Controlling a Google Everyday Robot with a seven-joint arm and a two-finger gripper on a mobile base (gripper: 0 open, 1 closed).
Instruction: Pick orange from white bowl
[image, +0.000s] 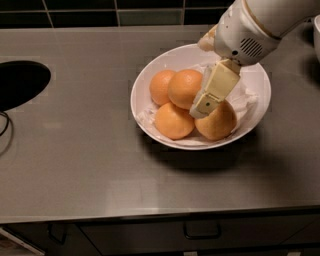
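Clerk: Contents of the white bowl (145, 75)?

Checker: 4 fruits on crumpled white paper (246, 97). The orange (184, 88), deepest in colour, sits raised at the middle and rests against the other 3: back-left orange (161, 86), front-left orange (173, 121), front-right orange (217, 122).

Clerk: Gripper?

Checker: 1 gripper (201, 109), cream-coloured, on a white arm (250, 30) that enters from the upper right. It slants down into the bowl. Its tip lies in the gap between the orange and the front-right orange, touching or just beside both. Spread or closed: spread. The orange lies in the bowl, not lifted.

Clerk: Surroundings?

Checker: 1 grey metal counter (75, 165), with the bowl standing right of its middle. 1 dark round opening (20, 82) at the left edge, well apart from the bowl. Dark tiles (100, 15) behind. 2 drawer handles (202, 231) below the front edge.
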